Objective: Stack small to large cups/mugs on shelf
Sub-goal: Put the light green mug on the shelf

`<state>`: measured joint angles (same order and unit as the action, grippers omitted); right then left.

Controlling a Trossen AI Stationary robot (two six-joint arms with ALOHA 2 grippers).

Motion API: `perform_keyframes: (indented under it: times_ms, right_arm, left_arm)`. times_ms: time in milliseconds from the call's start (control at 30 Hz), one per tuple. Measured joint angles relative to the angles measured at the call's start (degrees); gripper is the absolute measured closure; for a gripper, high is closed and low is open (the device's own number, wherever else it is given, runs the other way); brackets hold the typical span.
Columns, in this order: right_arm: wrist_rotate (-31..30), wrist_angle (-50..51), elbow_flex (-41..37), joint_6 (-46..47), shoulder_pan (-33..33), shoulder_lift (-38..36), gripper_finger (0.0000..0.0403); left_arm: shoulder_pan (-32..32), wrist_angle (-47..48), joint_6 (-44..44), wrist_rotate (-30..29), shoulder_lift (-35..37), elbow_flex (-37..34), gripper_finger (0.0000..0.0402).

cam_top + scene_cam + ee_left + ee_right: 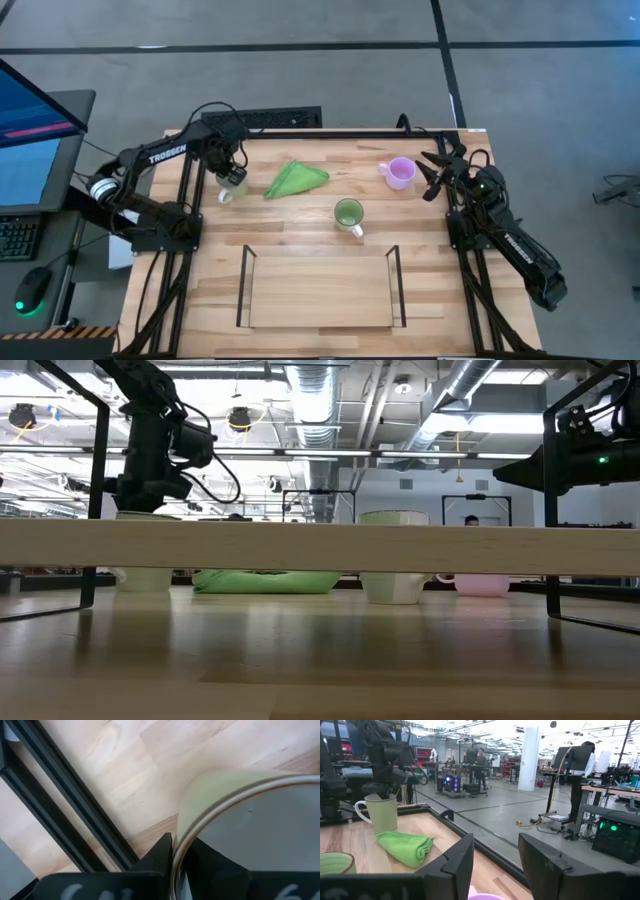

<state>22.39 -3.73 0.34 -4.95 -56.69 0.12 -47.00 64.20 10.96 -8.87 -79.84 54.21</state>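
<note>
While all three mugs sit on the worktop (300, 215) and none is on the shelf (320, 290) yet, the job looks to be at its first step: picking up the white mug (232, 185).

The left claw (232, 172) is right over this mug at the far left of the worktop. In the left wrist view, one dark finger (160, 852) is outside the mug wall and the other is inside, with the rim (220, 810) between them. The fingers are already squeezing the wall.

Next, I think the claw needs to keep gripping the wall firmly, lift the mug straight up, and carry it to the near side, where the shelf stands. It must go high enough to clear the shelf's wooden top and black side frames.

The right claw (432, 172) waits at the far right, just beside the light purple mug (400, 172). Its fingers are spread apart with nothing between them.

The white mug stands upright and looks empty. The green mug (348, 213) stands upright near the middle, and a folded green cloth (296, 180) lies between it and the white mug.
</note>
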Motion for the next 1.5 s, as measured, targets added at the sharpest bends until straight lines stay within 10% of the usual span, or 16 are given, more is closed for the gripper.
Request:
perform_keyframes:
  times_ms: [1500]
  right_arm:
    - [-0.01,-0.01,0.0,-0.09,0.01,-0.01,0.0226]
  left_arm:
    - [0.08,-3.0,-6.06,2.63,-0.21,-0.26,0.0377]
